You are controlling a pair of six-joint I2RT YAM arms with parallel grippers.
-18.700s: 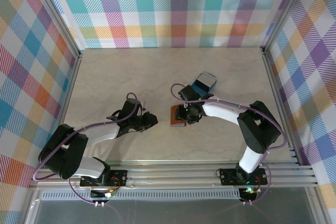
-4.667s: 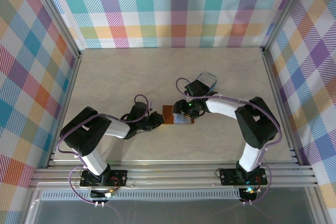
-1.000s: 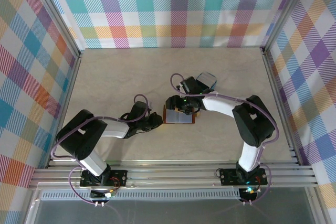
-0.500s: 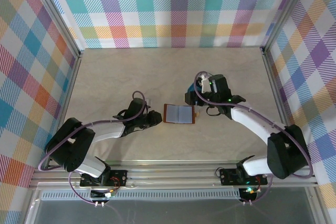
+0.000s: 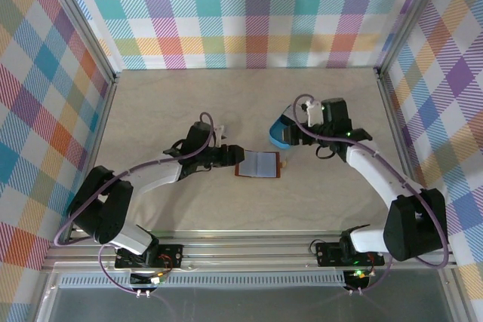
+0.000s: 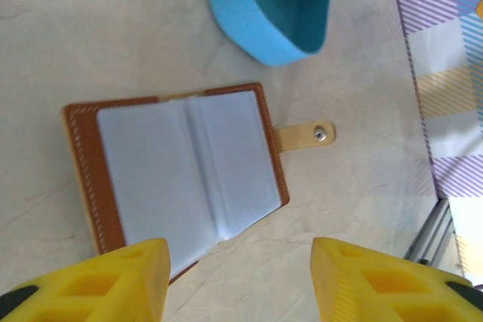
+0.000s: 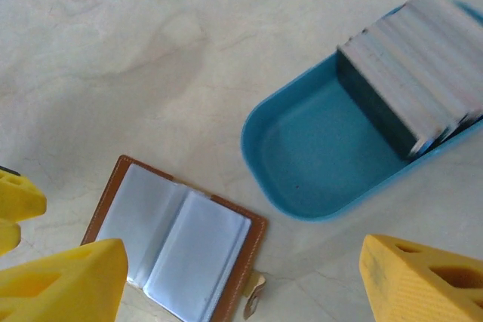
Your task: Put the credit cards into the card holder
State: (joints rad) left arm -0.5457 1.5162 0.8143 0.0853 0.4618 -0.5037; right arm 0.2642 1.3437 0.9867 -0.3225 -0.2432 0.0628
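Left gripper: yellow fingers spread wide at the lower corners of the left wrist view, with nothing between them. In the top view I read it as just beside the left edge of the holder; I cannot confirm contact.

Card holder: small brown leather folding card holder, lying open and flat at the centre of the left wrist view. The pale grey-blue sleeves face up.

Snap tab: tan strap with a metal stud, unfastened, pointing to the right of that frame.

Table: pale marbled table; the holder and tray rest on it.

Right gripper: fingers wide apart at the lower corners of the right wrist view, carrying nothing. It hangs above the holder and tray.

Tray: blue rounded plastic tray, upper right of the right wrist view, near the holder but apart from it.

Credit cards: stack of thin whitish plastic credit cards, packed together at the far end of the tray, in the top right corner of that frame. I cannot count them.

Done: the holder is open and ready to load.

Left to do: I judge the sleeves empty and every visible card in the tray. Picking, carrying and inserting the cards are not yet done.
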